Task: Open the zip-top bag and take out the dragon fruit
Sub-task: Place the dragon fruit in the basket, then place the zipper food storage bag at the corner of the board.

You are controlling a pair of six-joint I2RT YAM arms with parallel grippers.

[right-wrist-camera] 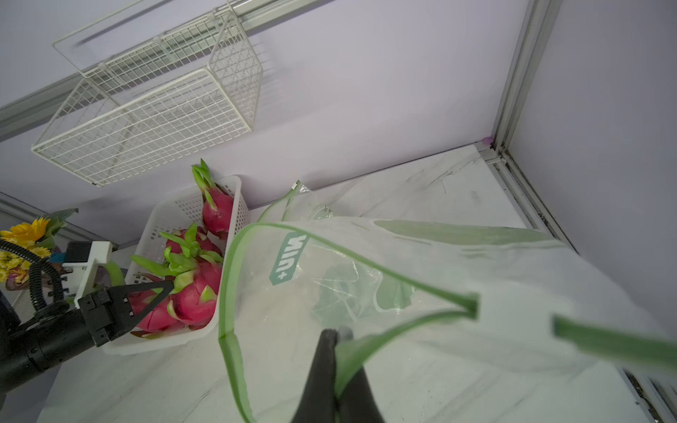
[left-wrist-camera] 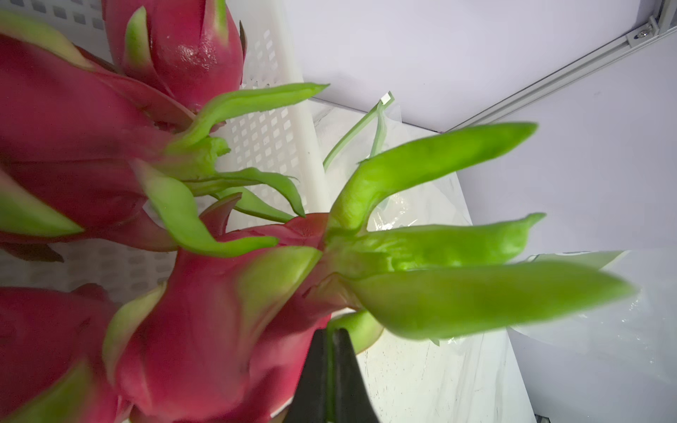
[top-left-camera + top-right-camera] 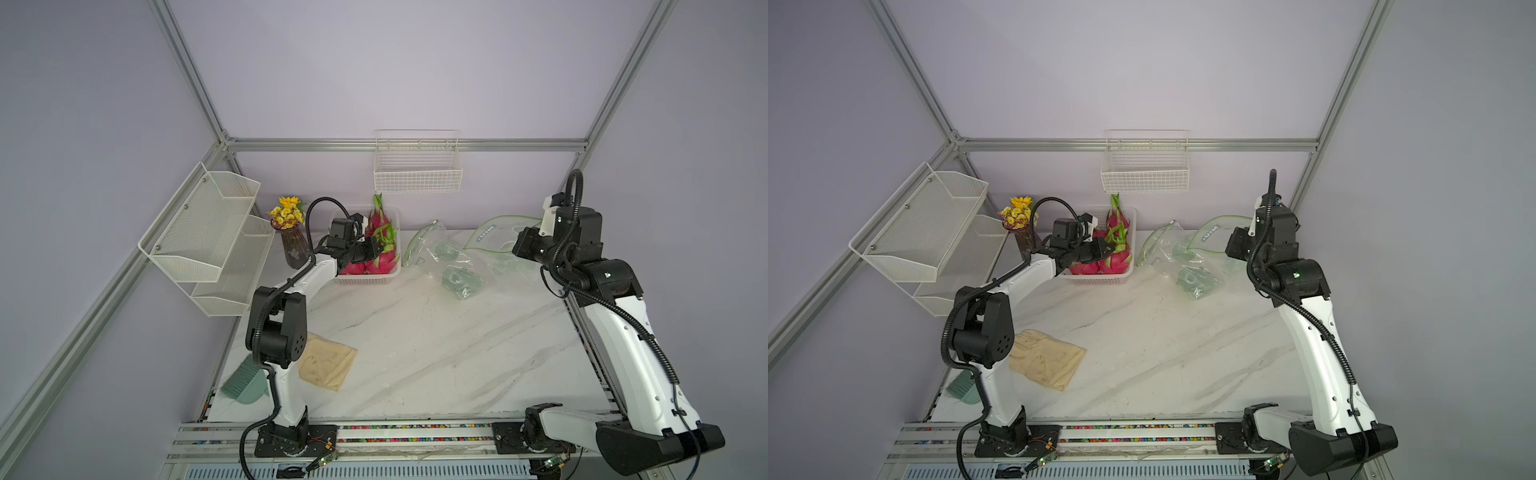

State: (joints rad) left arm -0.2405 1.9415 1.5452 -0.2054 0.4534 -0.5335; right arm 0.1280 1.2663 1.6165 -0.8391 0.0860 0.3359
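since four dragon fruit (image 3: pixel 383 262) lie in the white basket (image 3: pixel 365 281) at the back of the surface (image 3: pixel 415 353), the task looks almost finished: the zip-top bag (image 1: pixel 366 263) is open and no fruit shows inside it. the left gripper (image 2: pixel 329 333) is over the basket, closed, with a green sliver of one fruit's scale between its jaws; letting go seems the only step left. the right gripper (image 1: pixel 337 335) is closed on the bag's green zip edge, holding the mouth up off the surface. only the right wrist view shows that pinch and the gaping mouth; in both top views the wrist hides those fingertips. only the left wrist view shows the scale caught in the jaws. a top view shows plainly a second, crumpled clear bag (image 3: pixel 440 259) lying between the basket and the held bag.
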